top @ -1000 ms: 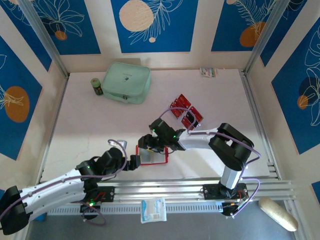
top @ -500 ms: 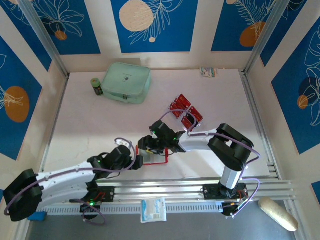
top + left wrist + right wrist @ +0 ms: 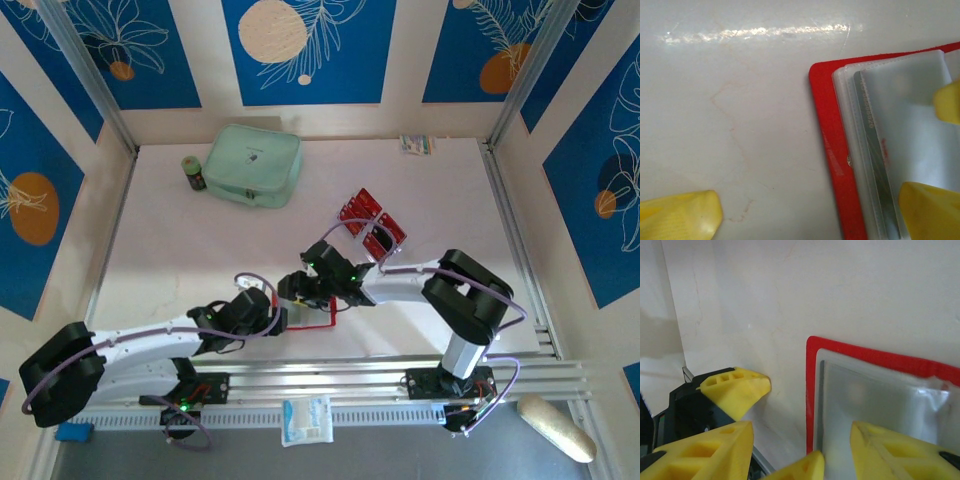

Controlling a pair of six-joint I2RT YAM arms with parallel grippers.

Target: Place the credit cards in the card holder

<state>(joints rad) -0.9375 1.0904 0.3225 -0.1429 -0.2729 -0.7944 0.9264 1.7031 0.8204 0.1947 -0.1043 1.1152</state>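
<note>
We see the card holder (image 3: 832,150) lying open on the white counter (image 3: 190,260), close to the metal rail (image 3: 350,372) at the near edge. Its red border frames a stack of clear sleeves (image 3: 910,115), and one sleeve shows a dark, card-shaped strip along its side. The left fingers (image 3: 281,319) are spread wide and straddle the holder's edge on the left arm's side: one yellow tip sits over the sleeves, the other over bare counter well off to the side, and nothing is held between them. The right fingers (image 3: 297,292) reach in from the far side, parted about halfway. One tip is on the top sleeve, the other hangs just past the rounded red corner, and we cannot tell whether the sleeve is being pressed. Both arms crowd this one spot, so room there is tight. The credit cards (image 3: 372,225) lie in a small red-and-black cluster farther back and to the right, apart from the holder. Open counter stretches left and back toward a mint-green case (image 3: 253,165) and a small dark jar (image 3: 193,172) just beside it.
</note>
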